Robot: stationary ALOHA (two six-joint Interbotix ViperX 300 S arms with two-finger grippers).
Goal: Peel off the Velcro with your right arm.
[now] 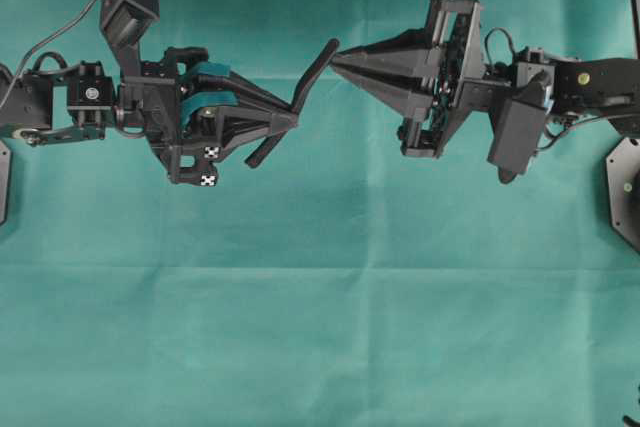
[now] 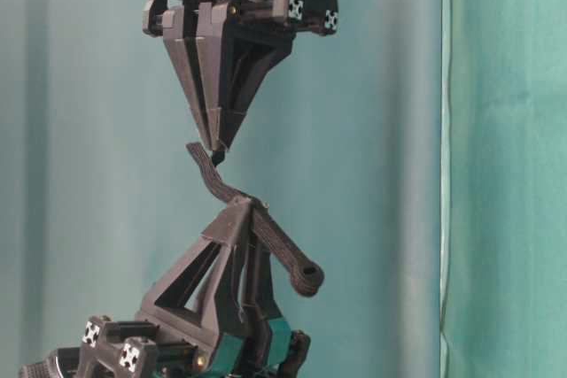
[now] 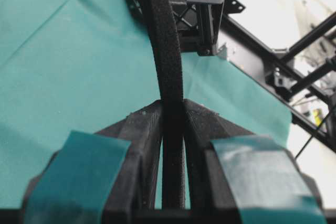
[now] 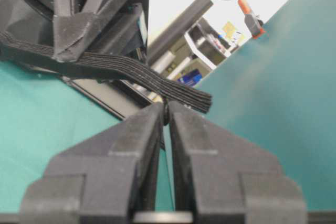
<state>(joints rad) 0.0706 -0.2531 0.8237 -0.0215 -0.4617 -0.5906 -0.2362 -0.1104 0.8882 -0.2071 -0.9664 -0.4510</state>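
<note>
Your right hand [image 1: 334,60], the plain black pointed one, has its two long fingers pressed together on the upper end of the thin black woven Velcro strap [image 1: 312,77]. In the right wrist view, the strap's end lies across the fingertips [image 4: 157,113], pinched just at the tips. Your left hand [image 1: 296,119], black with teal finger pads, is clamped around the strap's middle, directly facing your right hand. The strap's other end, rounded, hangs past the left fingers. Both hands are above the teal-covered counter [image 1: 320,327].
</note>
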